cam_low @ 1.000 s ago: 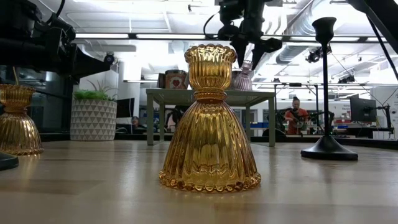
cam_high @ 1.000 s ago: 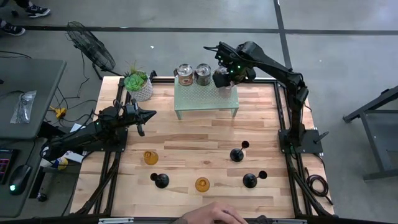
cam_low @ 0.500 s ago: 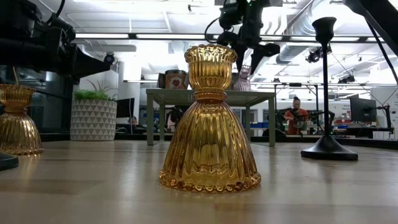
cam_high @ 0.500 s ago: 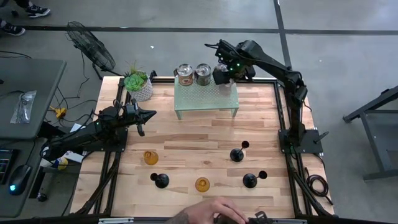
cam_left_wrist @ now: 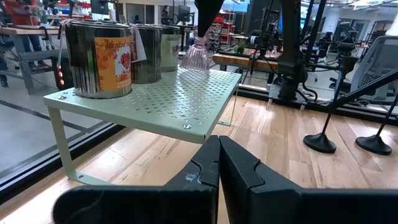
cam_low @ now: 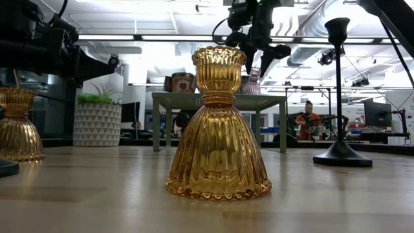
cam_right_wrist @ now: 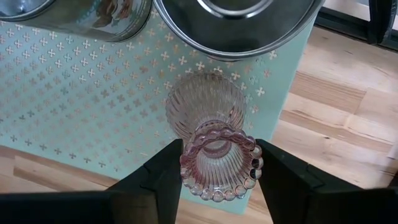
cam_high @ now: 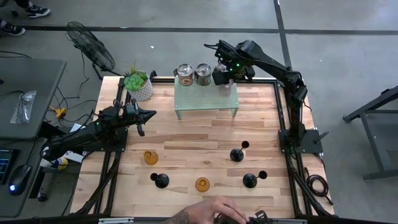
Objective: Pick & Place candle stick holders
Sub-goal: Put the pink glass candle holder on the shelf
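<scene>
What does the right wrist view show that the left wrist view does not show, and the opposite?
Only the right wrist view shows the right pincer from above, its fingers at both sides of the pale pink ribbed glass candle holder, whose beaded rim is visible.

Only the left wrist view shows the shut left pincer, two black stemmed holders with round bases on the wooden table, and the shelf's legs.

Both show the perforated pale green metal shelf, the shiny silver tins and the pink holder.

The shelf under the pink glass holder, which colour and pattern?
Pale green shelf with small cross-shaped perforations; right wrist view.
</scene>
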